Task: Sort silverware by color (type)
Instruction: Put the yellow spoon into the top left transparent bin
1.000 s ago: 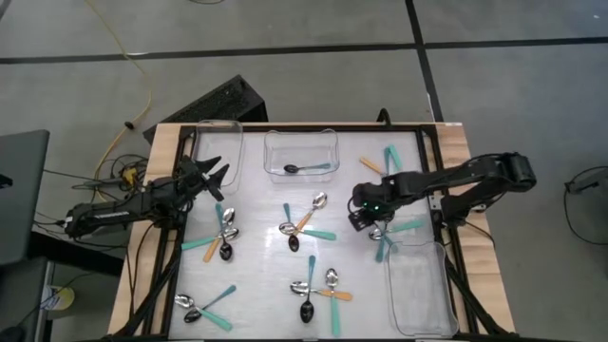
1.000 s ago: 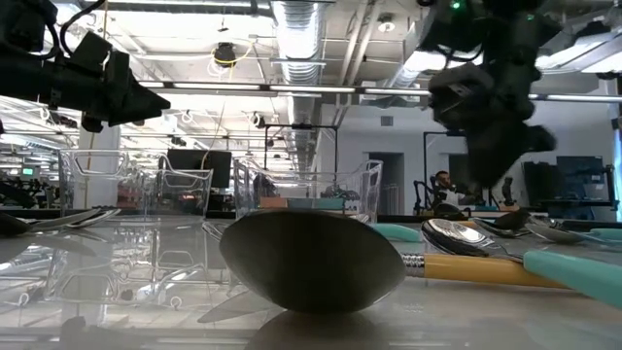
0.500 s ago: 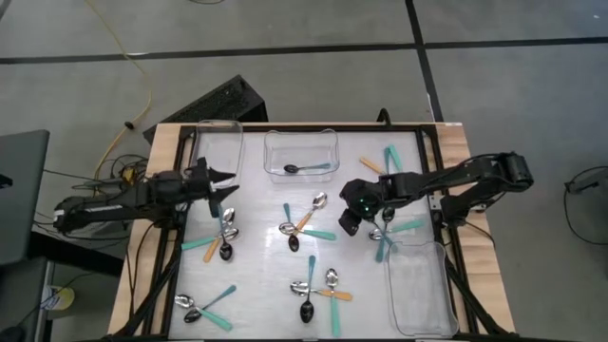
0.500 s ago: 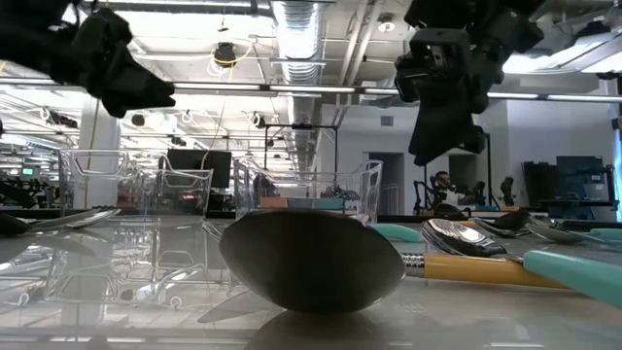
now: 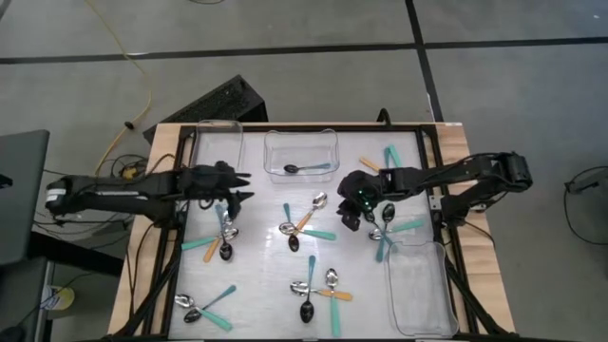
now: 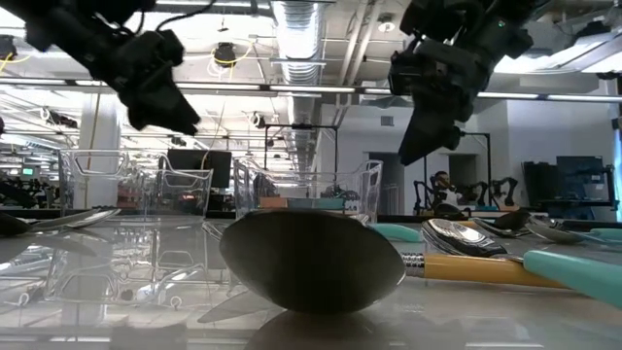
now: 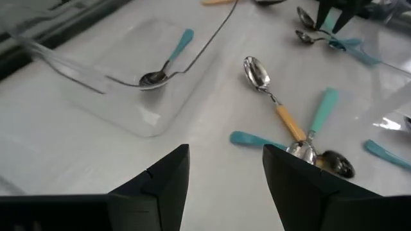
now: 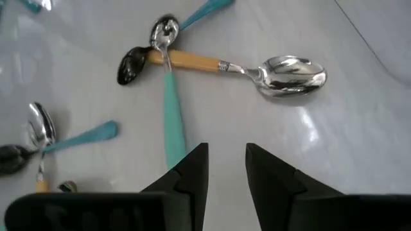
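Note:
Small spoons with teal, blue or orange handles lie in loose clusters on the white table. One cluster (image 5: 304, 223) is in the middle, another (image 5: 225, 236) on the left, another (image 5: 385, 228) on the right, and more (image 5: 318, 290) lie near the front. A single blue-handled spoon (image 5: 309, 168) lies in the middle far bin (image 5: 271, 157). My left gripper (image 5: 243, 186) hovers open above the table, just beyond the left cluster. My right gripper (image 5: 348, 217) hovers open between the middle and right clusters. In its wrist view an orange-handled spoon (image 8: 225, 66) and a teal-handled one (image 8: 170, 109) lie ahead.
A clear bin (image 5: 217, 142) sits at the far left and another (image 5: 418, 285) at the near right. A further spoon group (image 5: 385, 161) lies at the far right and one (image 5: 204, 306) at the near left. Black frame rails run along the table's sides.
My left gripper has reached toward the table's middle, out over the left cluster, and has dropped somewhat. My right gripper has moved toward the table's left, away from the right cluster, and has risen a little. No spoon has moved.

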{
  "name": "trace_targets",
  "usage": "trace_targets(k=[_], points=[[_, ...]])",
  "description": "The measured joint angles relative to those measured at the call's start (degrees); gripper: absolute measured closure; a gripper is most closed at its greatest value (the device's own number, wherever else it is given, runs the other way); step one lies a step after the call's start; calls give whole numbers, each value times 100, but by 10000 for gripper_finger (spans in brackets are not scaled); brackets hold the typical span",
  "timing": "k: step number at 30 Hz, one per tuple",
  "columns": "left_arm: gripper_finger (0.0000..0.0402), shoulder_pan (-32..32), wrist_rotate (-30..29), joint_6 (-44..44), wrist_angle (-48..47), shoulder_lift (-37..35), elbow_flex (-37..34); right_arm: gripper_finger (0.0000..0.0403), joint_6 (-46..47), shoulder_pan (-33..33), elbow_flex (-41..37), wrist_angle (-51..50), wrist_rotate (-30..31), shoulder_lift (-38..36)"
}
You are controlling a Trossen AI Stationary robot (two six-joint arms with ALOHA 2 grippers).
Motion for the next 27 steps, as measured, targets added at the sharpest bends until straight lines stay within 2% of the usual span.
trace_targets(k=[4,9,12,18,27], points=[[219,-198,6,-108,1150,799,0,276,-249,54,0,-189,-112,2],[219,-455,13,-36,3021,1932,1,276,-516,234,0,-559,-138,0],[219,-541,13,-20,3626,2665,217,276,-553,395,0,-822,-138,0],[219,-616,5,308,3249,4109,1418,276,-418,890,0,-1120,-140,0],[219,-643,-37,384,1509,5771,3172,276,-266,1386,0,-1139,49,0]])
